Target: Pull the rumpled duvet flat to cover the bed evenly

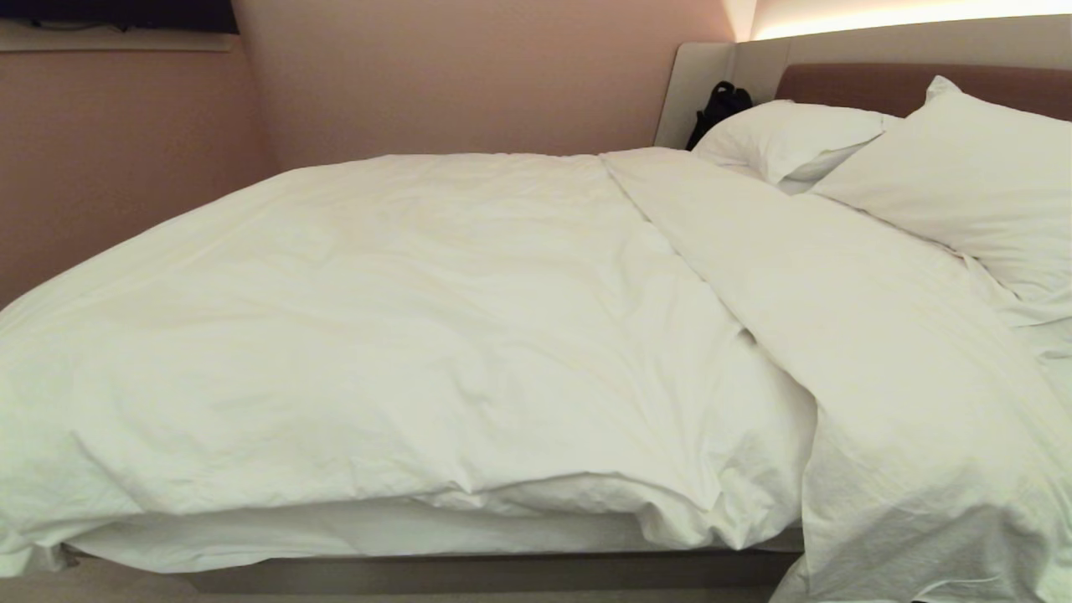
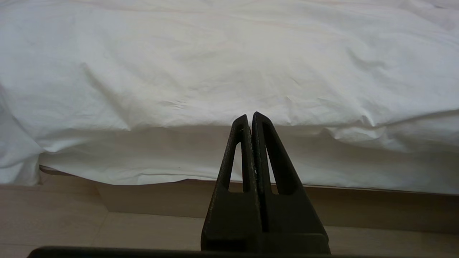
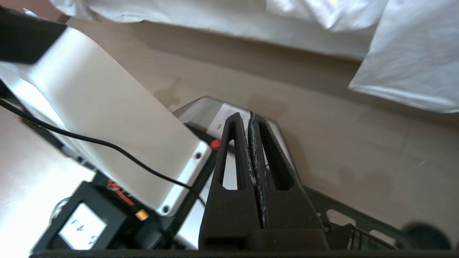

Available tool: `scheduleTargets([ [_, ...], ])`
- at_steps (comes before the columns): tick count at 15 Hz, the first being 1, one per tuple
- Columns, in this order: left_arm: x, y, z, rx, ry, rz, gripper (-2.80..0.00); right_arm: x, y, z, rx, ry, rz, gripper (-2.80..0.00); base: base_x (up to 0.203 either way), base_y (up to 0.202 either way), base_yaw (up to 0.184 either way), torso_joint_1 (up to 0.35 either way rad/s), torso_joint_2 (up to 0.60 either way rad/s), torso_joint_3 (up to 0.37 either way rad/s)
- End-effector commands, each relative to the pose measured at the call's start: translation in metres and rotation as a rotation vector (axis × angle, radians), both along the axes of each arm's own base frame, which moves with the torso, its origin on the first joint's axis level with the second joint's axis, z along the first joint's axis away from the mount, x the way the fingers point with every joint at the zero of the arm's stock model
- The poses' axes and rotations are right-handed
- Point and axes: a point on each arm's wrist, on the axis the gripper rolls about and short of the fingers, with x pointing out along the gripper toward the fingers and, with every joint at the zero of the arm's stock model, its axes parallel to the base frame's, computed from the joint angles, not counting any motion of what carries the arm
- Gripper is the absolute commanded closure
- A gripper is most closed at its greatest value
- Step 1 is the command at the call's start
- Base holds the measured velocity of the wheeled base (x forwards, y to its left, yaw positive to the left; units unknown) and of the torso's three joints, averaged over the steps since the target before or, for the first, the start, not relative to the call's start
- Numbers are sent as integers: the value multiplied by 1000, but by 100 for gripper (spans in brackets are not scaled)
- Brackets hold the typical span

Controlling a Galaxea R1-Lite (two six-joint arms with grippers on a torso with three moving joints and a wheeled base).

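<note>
The white puffy duvet point(image 1: 402, 335) lies spread over the bed point(image 1: 469, 574), its near edge bunched above the mattress side. A folded-back strip of it point(image 1: 904, 402) runs from the pillows and hangs over the near right corner. Neither arm shows in the head view. My left gripper point(image 2: 250, 116) is shut and empty, pointing level at the duvet's near edge point(image 2: 215, 89) from a short way off. Low beside my own base, my right gripper point(image 3: 246, 116) is shut and empty too, with the hanging duvet corner point(image 3: 412, 61) beyond it.
Two white pillows point(image 1: 963, 176) lean on the brown headboard point(image 1: 854, 84). A black bag point(image 1: 718, 107) sits in the far corner by the headboard. A pink wall point(image 1: 126, 167) runs close along the bed's far side. Beige floor point(image 3: 340, 143) lies between my base point(image 3: 107, 118) and the bed.
</note>
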Motion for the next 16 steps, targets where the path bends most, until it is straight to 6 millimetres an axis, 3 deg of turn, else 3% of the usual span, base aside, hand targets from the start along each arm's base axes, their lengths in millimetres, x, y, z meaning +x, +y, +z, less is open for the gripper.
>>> scheduleTargets([
  [1, 0, 0, 0, -1, -1, 1, 0, -10, -1, -7, -9, -59, -12, 0, 0, 0, 0, 0, 0, 0],
  [6, 0, 0, 0, -1, -1, 1, 0, -26, -5, -26, -84, -192, -207, 0, 0, 0, 0, 0, 0, 0],
  [12, 0, 0, 0, -1, 0, 1, 0, -9, -11, -15, -130, -393, -516, 0, 0, 0, 0, 0, 0, 0],
  [16, 0, 0, 0, -1, 0, 1, 0, 7, -14, -24, -137, -458, -641, 0, 0, 0, 0, 0, 0, 0],
])
